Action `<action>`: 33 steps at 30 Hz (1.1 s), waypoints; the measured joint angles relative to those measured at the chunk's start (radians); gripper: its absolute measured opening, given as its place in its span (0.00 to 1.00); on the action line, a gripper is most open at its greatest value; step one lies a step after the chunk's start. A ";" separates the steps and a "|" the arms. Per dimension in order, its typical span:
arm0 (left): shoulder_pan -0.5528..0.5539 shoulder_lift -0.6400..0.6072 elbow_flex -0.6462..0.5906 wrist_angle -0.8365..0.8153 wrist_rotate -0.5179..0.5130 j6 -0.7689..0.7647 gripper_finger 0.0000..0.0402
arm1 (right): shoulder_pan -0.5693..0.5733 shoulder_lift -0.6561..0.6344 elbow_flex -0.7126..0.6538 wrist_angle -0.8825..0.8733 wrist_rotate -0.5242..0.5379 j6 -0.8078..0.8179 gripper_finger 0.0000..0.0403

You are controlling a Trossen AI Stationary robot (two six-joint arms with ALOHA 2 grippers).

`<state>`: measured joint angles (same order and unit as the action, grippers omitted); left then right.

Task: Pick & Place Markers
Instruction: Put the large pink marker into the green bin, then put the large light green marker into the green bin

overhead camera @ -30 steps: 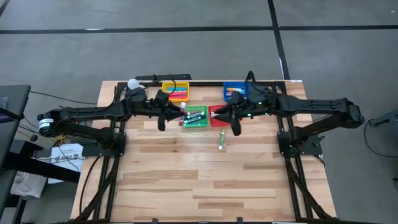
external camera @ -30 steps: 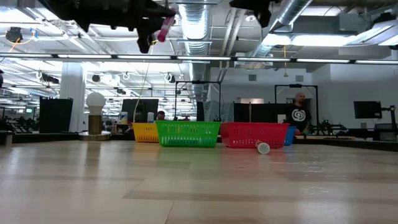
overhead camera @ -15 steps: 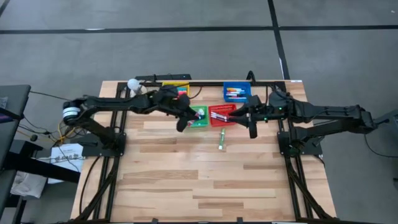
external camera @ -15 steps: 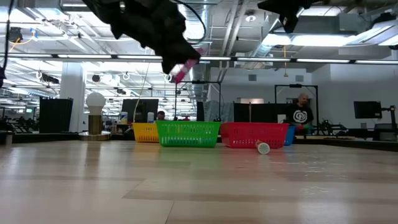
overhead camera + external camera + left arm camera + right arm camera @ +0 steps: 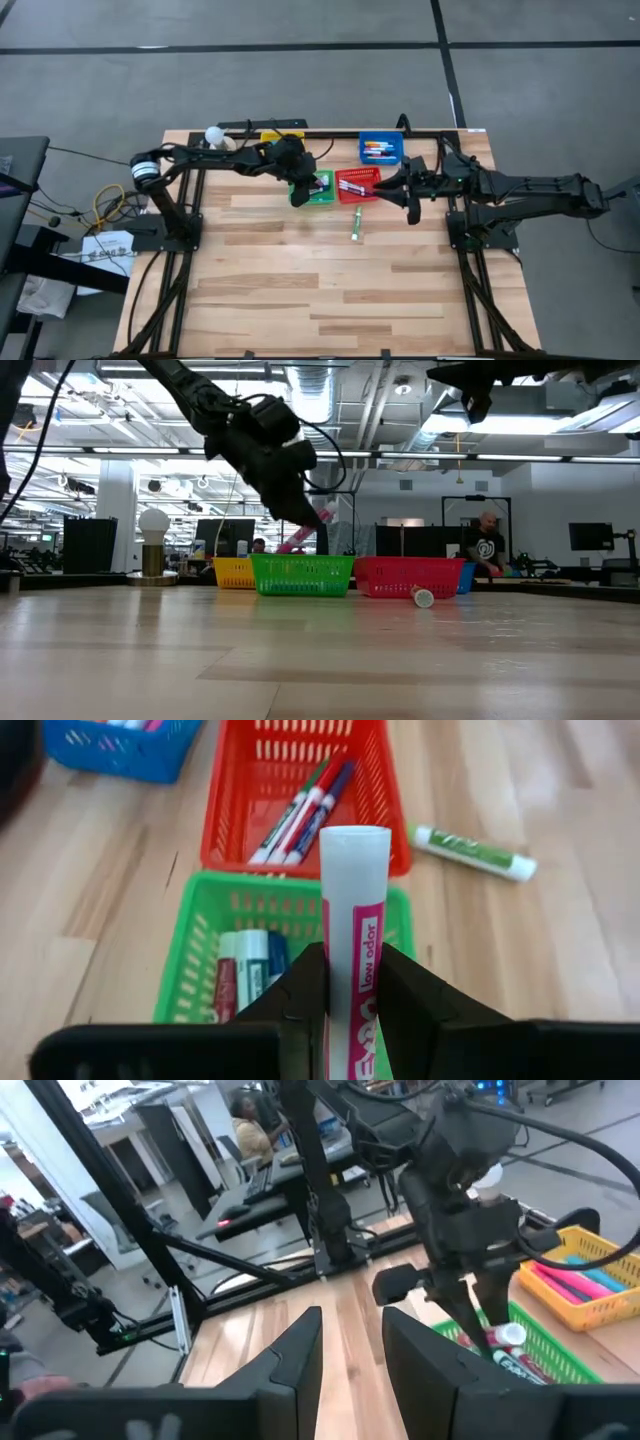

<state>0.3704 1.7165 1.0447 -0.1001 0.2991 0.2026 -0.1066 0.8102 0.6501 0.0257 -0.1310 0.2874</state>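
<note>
Open-plan lab: exposed ceiling ducts (image 5: 330, 390), rows of monitors (image 5: 215, 535)

I see four baskets (image 5: 381, 150) at the table's (image 5: 300, 290) far edge. One marker (image 5: 356, 224) lies on the table before them. My left gripper (image 5: 305, 187) hangs over the second basket; my right gripper (image 5: 410, 205) sits right of the third.
</note>
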 joint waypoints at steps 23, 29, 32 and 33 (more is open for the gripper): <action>0.024 0.090 0.002 -0.037 -0.011 0.063 0.16 | 0.002 0.007 -0.040 0.080 0.000 0.045 0.24; 0.024 0.092 0.001 -0.025 -0.018 0.063 0.23 | 0.001 0.007 -0.040 0.080 0.000 0.045 0.24; 0.023 0.092 0.001 -0.020 -0.018 0.063 0.32 | 0.002 0.007 -0.040 0.080 0.000 0.045 0.24; 0.022 0.092 0.001 -0.020 -0.018 0.063 0.34 | 0.002 0.007 -0.040 0.080 0.000 0.045 0.24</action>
<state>0.3927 1.8088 1.0458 -0.1198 0.2807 0.2657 -0.1051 0.8177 0.6106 0.1059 -0.1310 0.3325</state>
